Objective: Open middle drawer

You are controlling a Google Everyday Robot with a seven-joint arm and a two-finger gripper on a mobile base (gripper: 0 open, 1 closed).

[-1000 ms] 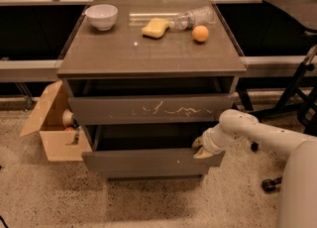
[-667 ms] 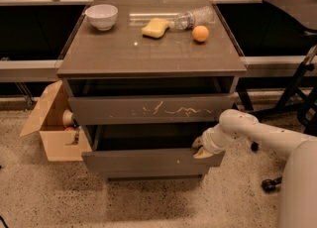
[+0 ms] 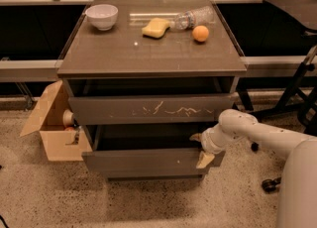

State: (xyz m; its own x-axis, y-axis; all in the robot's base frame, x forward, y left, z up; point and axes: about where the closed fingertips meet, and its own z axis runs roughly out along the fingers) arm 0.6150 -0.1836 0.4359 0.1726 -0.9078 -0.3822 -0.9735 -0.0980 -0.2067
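1. Camera view: the middle drawer [image 3: 143,162] is pictured partly drawn out of the cabinet. Its plain front stands forward of the scratched top drawer [image 3: 124,109] above it, and a dark gap is seen behind its upper edge.
2. The tool [image 3: 200,148] is placed at the right end of that front, at the upper edge. It is reached there by the single white arm [image 3: 267,135], which comes in from the right of the picture.
3. The tool is open and is not clamped on the front.
4. The front's long axis runs left to right across the picture, so nearly all of the drawer lies to the left of the tool. A further pull is judged to be needed straight out towards the viewer, square to that axis. A pull from one end alone might skew the drawer.
5. On the counter [image 3: 148,53], a bowl [image 3: 102,16], a sponge [image 3: 155,27], a bottle [image 3: 193,18] and an orange [image 3: 200,33] are seen, well clear of the work.
6. Against the picture from a second ago, little is changed except that the tool has been opened wide. The drawer is out by much the same amount and the tool is kept at the same corner.
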